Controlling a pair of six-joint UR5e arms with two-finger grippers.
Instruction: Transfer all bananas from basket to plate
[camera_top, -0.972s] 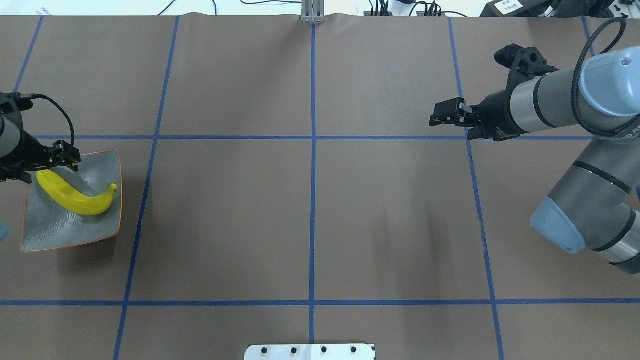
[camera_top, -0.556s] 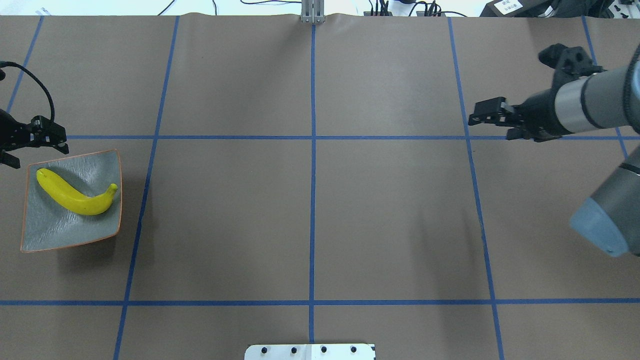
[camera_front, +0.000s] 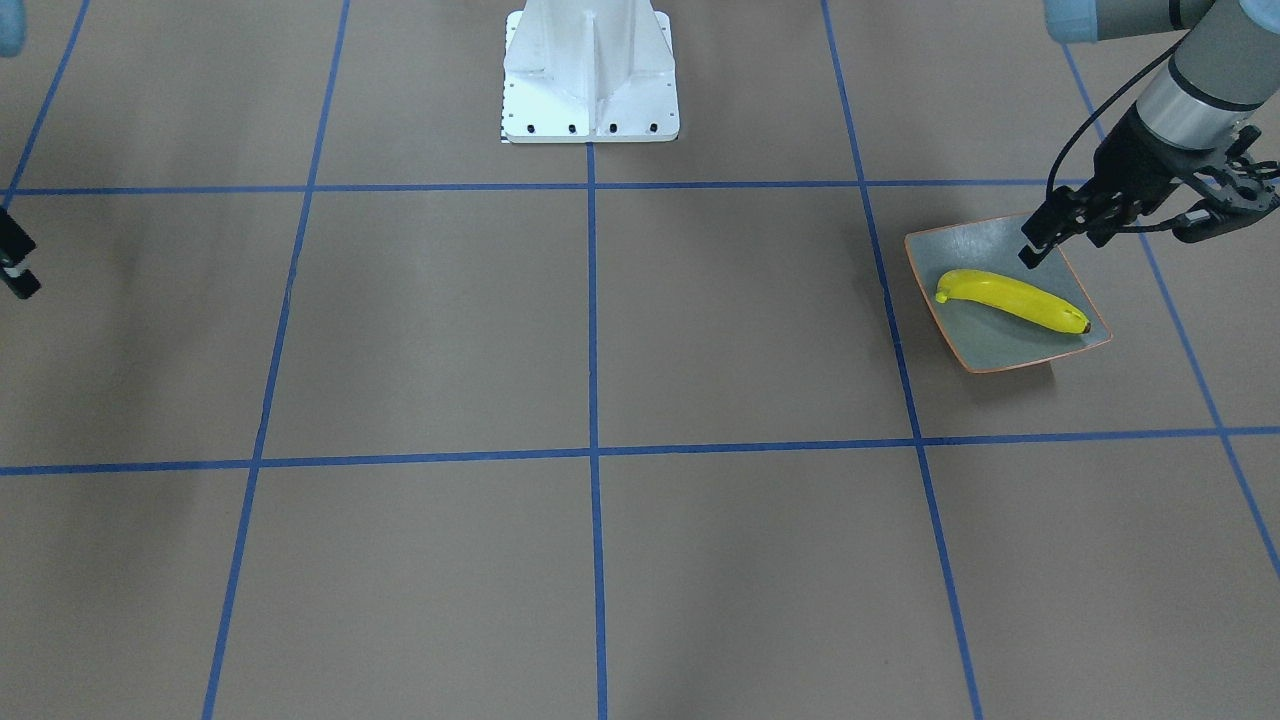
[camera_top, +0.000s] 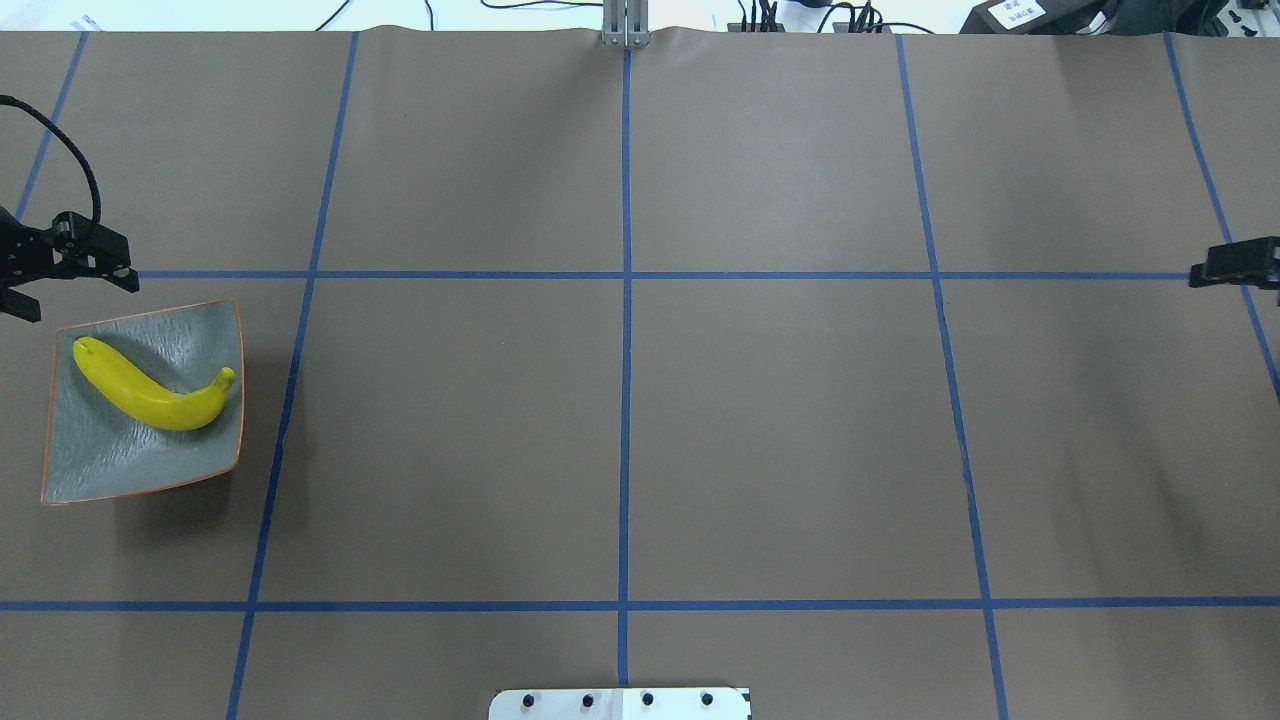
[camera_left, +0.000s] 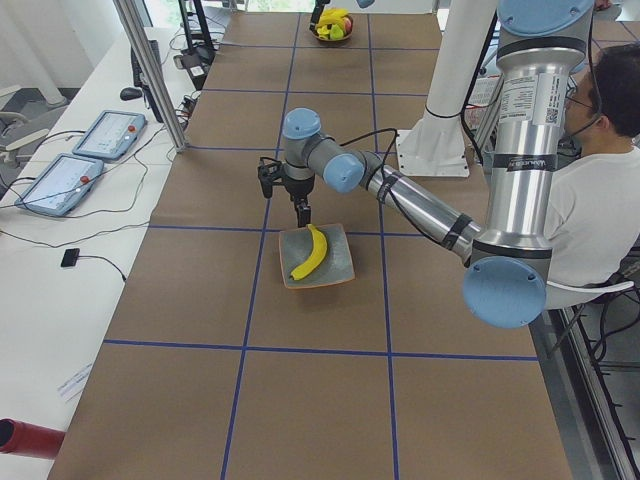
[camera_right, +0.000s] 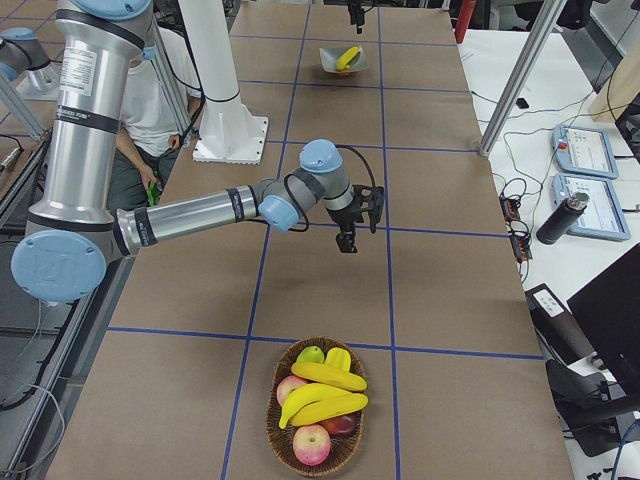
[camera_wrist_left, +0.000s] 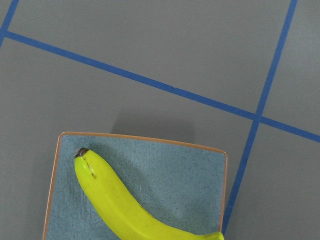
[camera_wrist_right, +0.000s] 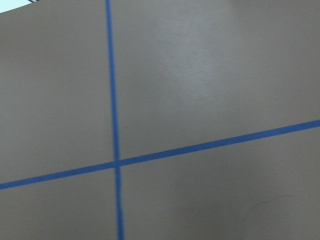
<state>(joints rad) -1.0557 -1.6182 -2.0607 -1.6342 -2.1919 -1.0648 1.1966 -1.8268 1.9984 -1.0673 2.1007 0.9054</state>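
Banana: one yellow banana (camera_top: 150, 388) lies in the plate; it lies slanted, its dark tip near the plate's front corner and its stem near the inner edge
Plate: a square grey-green plate (camera_top: 90, 470) with a thin orange rim; it sits on the bench far over on the robot's left side, just beside a blue tape line
Other bananas: the other bananas (camera_right: 330, 376) lie in a woven basket (camera_right: 271, 425) with red apples (camera_right: 312, 441) and a green apple (camera_right: 312, 354); the basket sits at the robot's right end of the bench, well apart from the plate
Left gripper: the left gripper (camera_top: 80, 295) hangs by the plate's front edge, higher than the banana; its two fingers are apart and touch nothing; its own camera looks down on the banana's dark tip and the plate's front rim
Right gripper: the right gripper (camera_top: 1235, 262) hangs over bare bench, between the middle and the basket, well apart from both; its fingers are apart
Bench: the bench (camera_top: 620, 420) has a brown cover with blue tape lines in big squares
Stand: the robot's white stand (camera_front: 590, 70) rises at the bench's back edge
Person: a person in a white shirt (camera_left: 600, 200) sits behind the robot
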